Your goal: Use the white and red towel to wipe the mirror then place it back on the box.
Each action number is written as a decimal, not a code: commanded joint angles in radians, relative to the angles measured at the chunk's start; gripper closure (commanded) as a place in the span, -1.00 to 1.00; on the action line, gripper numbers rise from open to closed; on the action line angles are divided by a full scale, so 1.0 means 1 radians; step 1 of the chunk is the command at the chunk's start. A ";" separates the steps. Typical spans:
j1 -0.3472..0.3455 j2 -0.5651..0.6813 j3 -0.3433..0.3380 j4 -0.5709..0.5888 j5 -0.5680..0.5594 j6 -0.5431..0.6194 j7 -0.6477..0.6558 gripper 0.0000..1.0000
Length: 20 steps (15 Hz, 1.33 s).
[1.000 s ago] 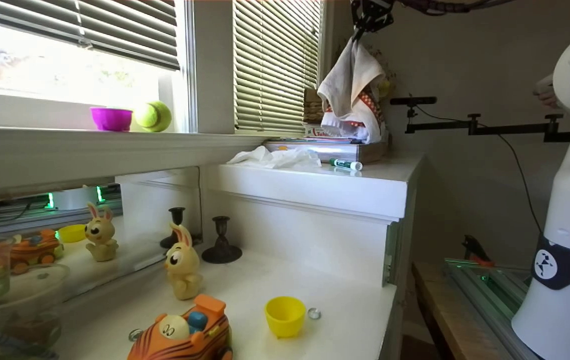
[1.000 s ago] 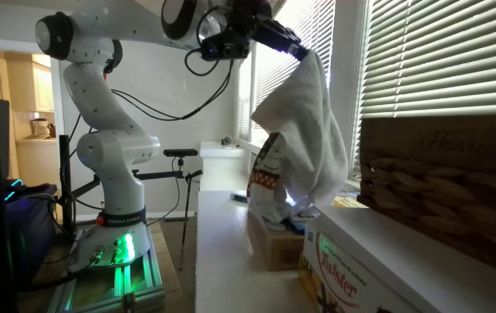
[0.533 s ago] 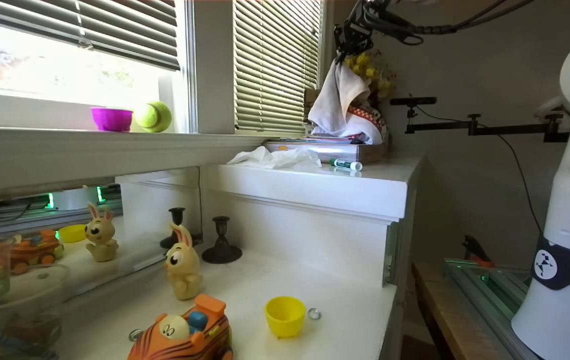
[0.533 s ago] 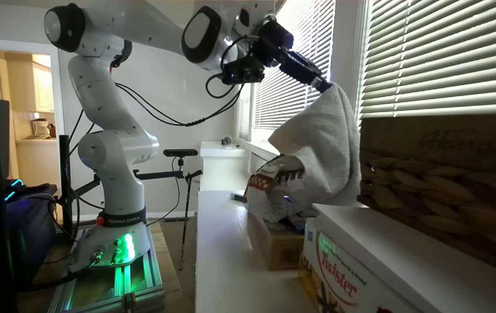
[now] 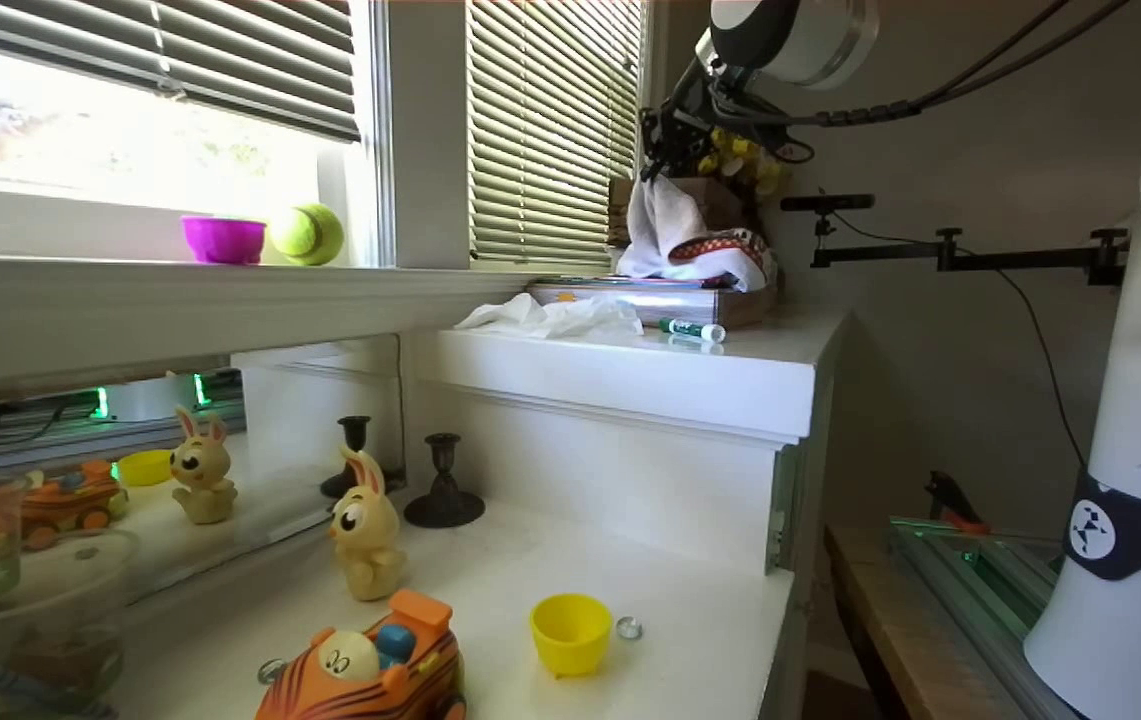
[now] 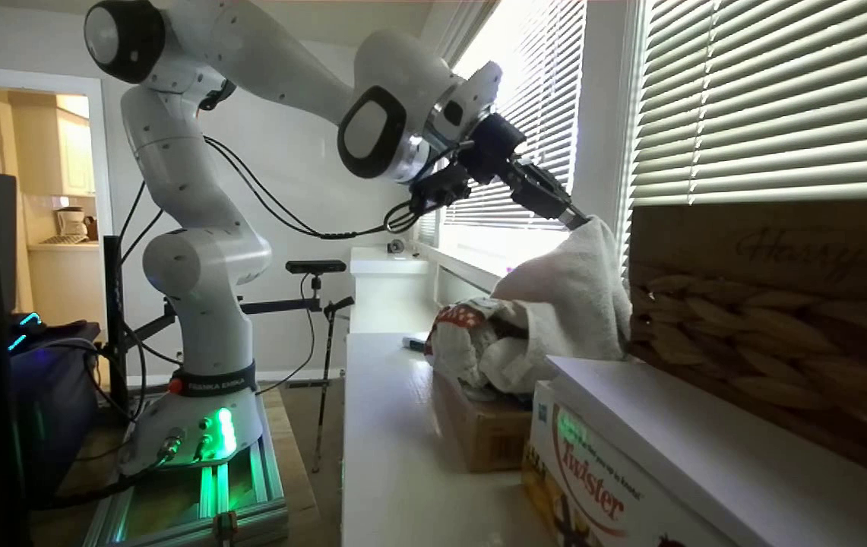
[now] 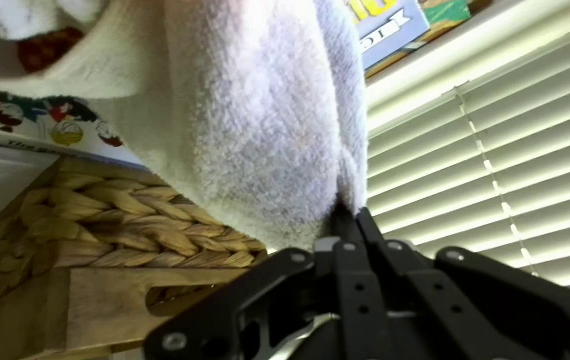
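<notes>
1. Tool (image 6: 576, 219) pinched closed on towel (image 6: 574, 292).
2. Lower folds heap over brown box (image 6: 488, 429), tool's seven o'clock in an exterior view.
3. Mirror (image 5: 265, 450) at towel's eight o'clock, in an exterior view.

In an exterior view the towel (image 6: 570, 292) hides most of the top of the box (image 6: 490, 439). Wrist view: towel runs off the top edge; too dark between the jaws to see how much is gripped. In an exterior view mirror (image 5: 265, 490) cut by left edge, partly behind clear tub (image 5: 40, 625), tub contents too blurry to name; toy car (image 5: 370, 655) cut at bottom. Game box (image 6: 615, 456) also cut.
</notes>
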 commanded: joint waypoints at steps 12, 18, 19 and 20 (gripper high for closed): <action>0.423 0.000 -0.387 -0.035 0.111 -0.106 -0.079 0.99; 0.349 -0.008 -0.289 -0.002 0.151 -0.104 -0.181 0.05; 0.326 -0.016 -0.257 0.010 0.131 -0.113 -0.185 -0.11; 0.301 -0.029 -0.221 0.021 0.111 -0.124 -0.192 -0.23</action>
